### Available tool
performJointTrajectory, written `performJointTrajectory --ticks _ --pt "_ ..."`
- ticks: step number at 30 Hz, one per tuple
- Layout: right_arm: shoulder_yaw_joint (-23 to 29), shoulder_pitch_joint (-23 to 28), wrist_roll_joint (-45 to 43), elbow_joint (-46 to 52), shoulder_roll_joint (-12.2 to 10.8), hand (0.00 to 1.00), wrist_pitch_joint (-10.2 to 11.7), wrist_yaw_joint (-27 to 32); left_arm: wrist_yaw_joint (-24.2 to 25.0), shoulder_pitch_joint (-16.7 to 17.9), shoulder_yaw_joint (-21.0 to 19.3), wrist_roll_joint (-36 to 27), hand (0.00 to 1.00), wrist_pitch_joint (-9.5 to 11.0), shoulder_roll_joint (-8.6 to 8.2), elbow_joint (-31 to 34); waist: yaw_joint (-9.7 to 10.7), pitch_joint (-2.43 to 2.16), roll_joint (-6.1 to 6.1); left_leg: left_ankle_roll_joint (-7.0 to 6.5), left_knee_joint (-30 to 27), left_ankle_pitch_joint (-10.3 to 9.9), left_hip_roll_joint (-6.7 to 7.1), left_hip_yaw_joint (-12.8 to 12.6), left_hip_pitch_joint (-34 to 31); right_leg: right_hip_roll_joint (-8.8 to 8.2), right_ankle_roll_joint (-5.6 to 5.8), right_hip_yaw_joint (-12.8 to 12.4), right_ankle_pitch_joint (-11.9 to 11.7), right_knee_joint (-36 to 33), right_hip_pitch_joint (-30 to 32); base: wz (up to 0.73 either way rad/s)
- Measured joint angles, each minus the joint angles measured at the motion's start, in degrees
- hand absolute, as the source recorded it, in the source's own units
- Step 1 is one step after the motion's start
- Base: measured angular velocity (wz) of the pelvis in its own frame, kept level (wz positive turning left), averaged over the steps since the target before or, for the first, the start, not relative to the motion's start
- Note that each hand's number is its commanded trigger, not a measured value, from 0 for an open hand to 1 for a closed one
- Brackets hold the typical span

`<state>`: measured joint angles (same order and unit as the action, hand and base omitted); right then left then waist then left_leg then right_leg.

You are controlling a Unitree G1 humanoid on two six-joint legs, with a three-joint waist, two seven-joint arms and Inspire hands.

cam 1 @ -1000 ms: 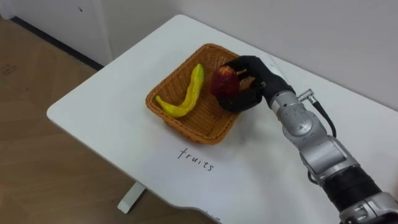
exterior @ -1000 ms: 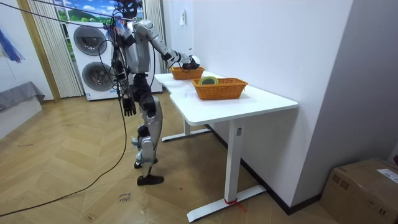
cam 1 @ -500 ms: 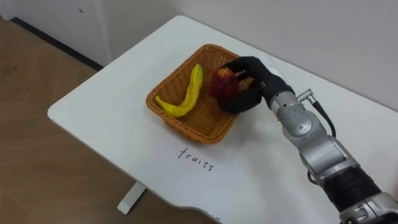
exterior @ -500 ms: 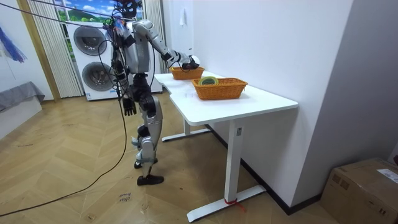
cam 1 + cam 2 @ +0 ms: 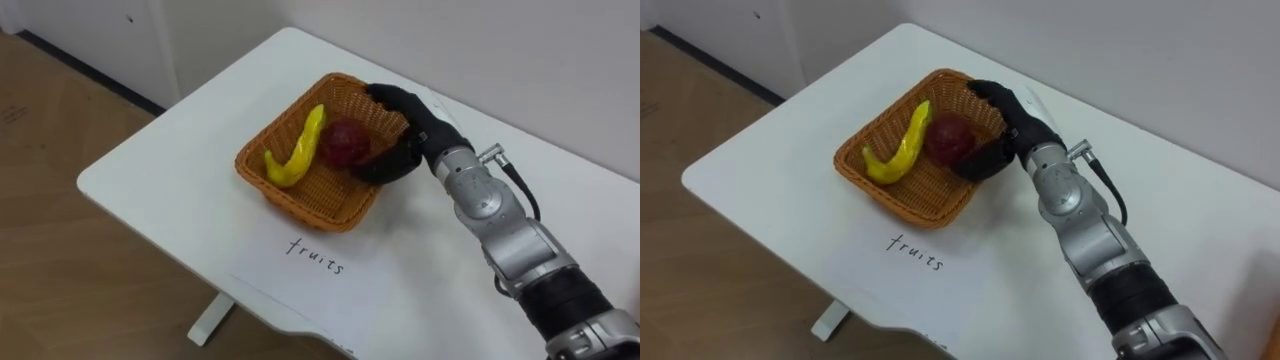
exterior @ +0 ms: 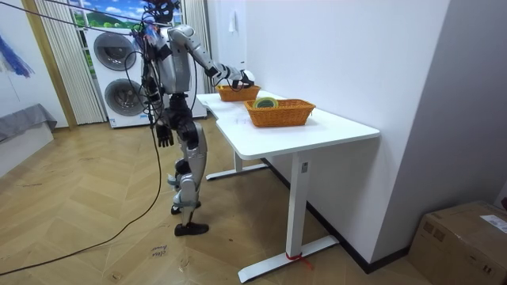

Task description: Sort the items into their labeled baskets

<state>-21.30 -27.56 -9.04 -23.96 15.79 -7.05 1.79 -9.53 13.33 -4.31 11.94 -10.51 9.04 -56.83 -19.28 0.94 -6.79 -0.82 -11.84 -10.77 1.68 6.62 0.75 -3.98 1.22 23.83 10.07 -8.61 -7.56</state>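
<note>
R hand (image 5: 408,128) sits over the far-right rim of fruit basket (image 5: 300,203), fingers spread, gripping nothing. In basket: apple (image 5: 343,143) just beside fingertips, banana (image 5: 300,152) on its left. Basket near table (image 5: 150,170) left edge. L hand (image 6: 164,136) hangs at side.

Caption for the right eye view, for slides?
Right hand open over the wicker basket rim, red apple resting inside beside the banana.

The basket (image 5: 300,195) is orange-brown woven wicker. The banana (image 5: 297,152) in it is yellow, greenish at one tip, and the apple (image 5: 343,143) is dark red. The right hand (image 5: 415,125) is black. The table (image 5: 160,170) is white, with dark handwriting (image 5: 315,255) near its front edge. The floor (image 5: 50,100) is brown wood.
</note>
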Motion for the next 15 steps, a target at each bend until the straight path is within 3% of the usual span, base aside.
performJointTrajectory --ticks 4,8,12,14,15 --pt "0.0 0.0 0.0 0.0 0.0 0.16 0.0 0.0 0.0 0.0 0.0 0.0 0.00 0.0 0.00 0.0 0.0 0.01 0.02 0.00 0.0 0.0 0.00 0.0 0.0 0.00 0.00 0.0 0.0 0.0 0.0 0.00" --pt "0.0 0.0 0.0 0.0 0.0 0.17 0.0 0.0 0.0 0.0 0.0 0.0 0.00 0.0 0.02 0.0 0.0 0.01 0.07 0.00 0.0 0.0 0.00 0.0 0.0 0.00 0.00 0.0 0.0 0.0 -0.1 0.00" --pt "0.0 0.0 -0.1 0.0 0.0 0.11 0.0 0.0 0.0 0.0 0.0 0.0 0.00 0.0 0.03 0.0 0.2 0.00 0.10 0.01 0.0 0.0 0.02 0.1 0.0 0.00 0.00 0.0 0.0 0.0 -0.2 0.00" --pt "0.1 0.0 0.0 0.0 0.0 0.00 0.0 0.0 0.0 0.0 0.0 0.0 0.00 0.0 0.03 0.0 0.2 -0.01 0.09 0.00 0.0 0.0 0.02 0.0 0.0 -0.01 0.00 -0.1 0.0 0.0 -0.2 0.00" --pt "0.1 0.0 0.0 0.0 0.0 0.00 0.0 0.0 0.0 0.1 0.0 -0.1 0.00 0.0 0.03 0.0 0.2 -0.03 0.06 0.00 0.0 0.0 0.02 0.0 0.1 -0.01 0.00 -0.1 0.0 0.0 -0.2 0.00"
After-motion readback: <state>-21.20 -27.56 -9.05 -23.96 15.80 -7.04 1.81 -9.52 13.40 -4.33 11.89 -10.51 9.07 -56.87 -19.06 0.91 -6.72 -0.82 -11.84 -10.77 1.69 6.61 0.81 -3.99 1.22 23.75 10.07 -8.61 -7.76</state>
